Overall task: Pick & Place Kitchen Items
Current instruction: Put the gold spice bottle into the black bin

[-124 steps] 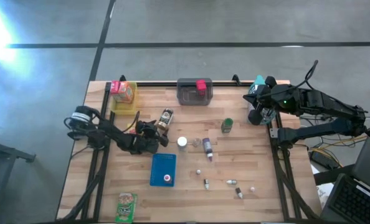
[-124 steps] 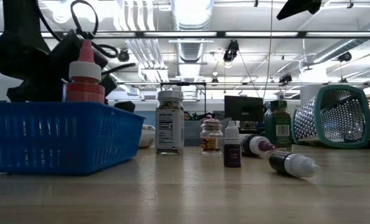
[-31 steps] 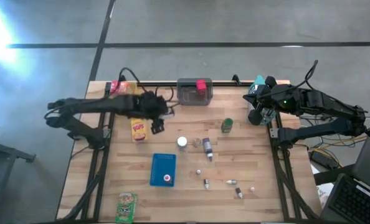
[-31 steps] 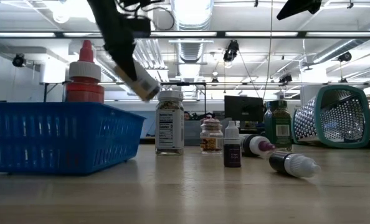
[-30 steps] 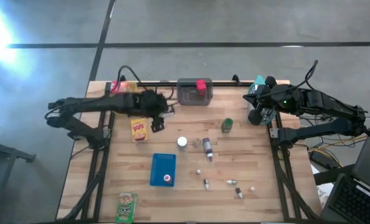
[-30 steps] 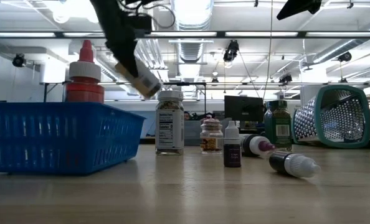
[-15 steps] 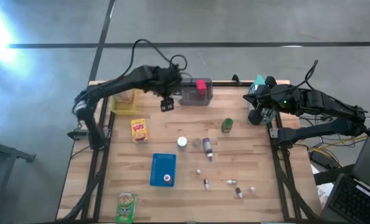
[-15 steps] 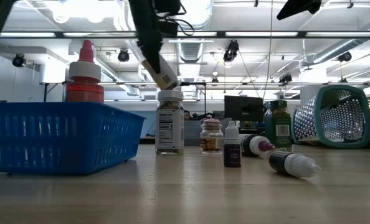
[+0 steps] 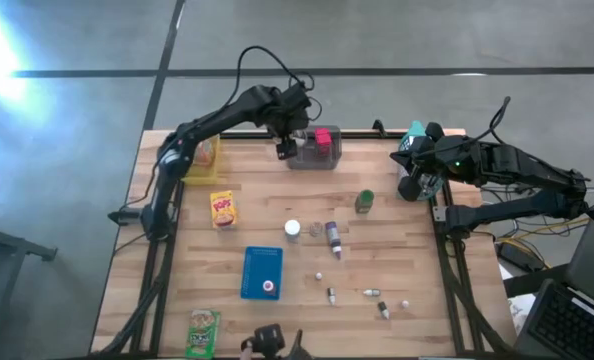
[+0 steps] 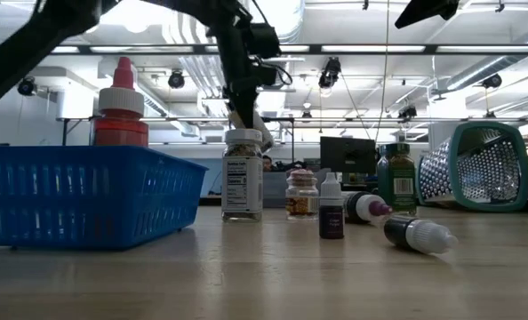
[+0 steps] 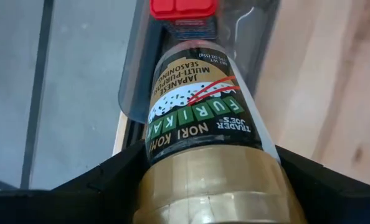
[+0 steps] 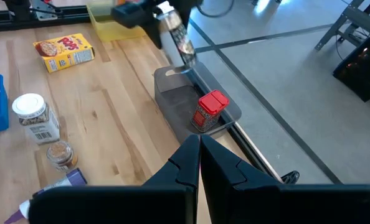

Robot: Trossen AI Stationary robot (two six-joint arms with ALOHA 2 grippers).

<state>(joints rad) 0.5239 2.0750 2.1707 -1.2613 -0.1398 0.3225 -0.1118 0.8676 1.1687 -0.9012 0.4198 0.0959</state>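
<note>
High view: the wooden table carries everything, and along its far edge sit the two bins, a grey bin in the middle and a yellow bin toward the left. The left arm reaches out to the grey bin, and the left gripper is clamped on a furikake seasoning bottle, carried tilted, base foremost, just over the bin's near left corner (probably the drop-off, since a small red-capped jar already lies inside). Holding it high keeps the bottle clear of the bin wall; that wall and the red-capped jar are the two things the release must avoid.

The right arm waits at the table's right edge, its right gripper closed on nothing.

Other goods lie well apart from the drop: a blue tray near the front, a yellow cereal box lying flat, a green packet at the front left corner, a white-capped jar, a green-capped jar, a purple dropper bottle and several tiny bottles scattered toward the front right.
</note>
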